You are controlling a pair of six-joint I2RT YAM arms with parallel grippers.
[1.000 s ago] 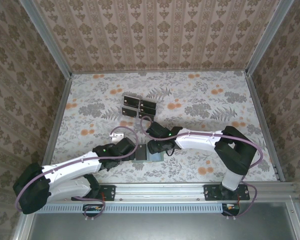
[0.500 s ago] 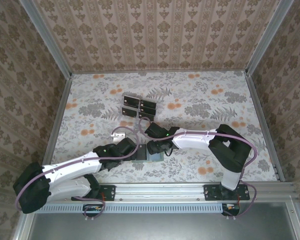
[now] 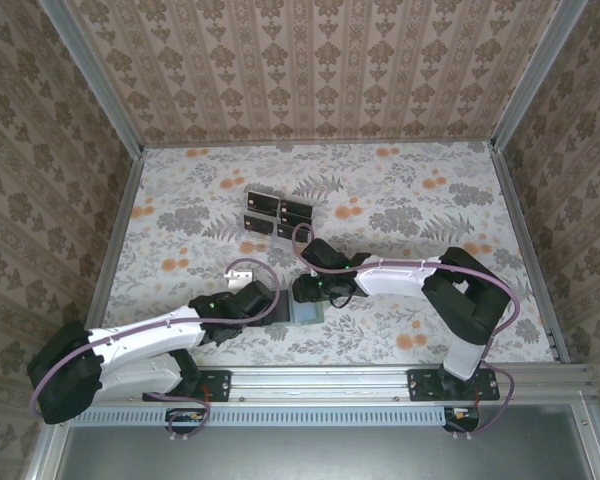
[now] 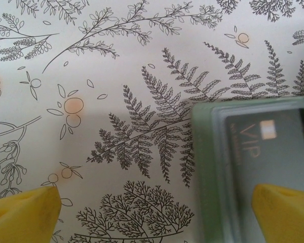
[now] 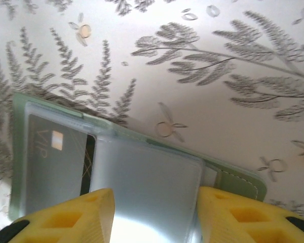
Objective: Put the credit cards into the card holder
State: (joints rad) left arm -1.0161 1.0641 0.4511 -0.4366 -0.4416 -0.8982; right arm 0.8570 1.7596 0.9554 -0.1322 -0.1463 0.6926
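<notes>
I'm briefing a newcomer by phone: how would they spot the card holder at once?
Start at the floral table, middle of its near edge. The card holder lies flat there. It is pale green with clear pockets, unlike the bare black credit cards farther back.

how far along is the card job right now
Done: one dark rectangular card marked VIP sits inside the flat grey-green card holder. In hand: nothing; the left gripper is open at the holder's edge, the right gripper is over its clear pocket. Left: the cluster of thin black credit cards lying farther back on the floral table.
</notes>
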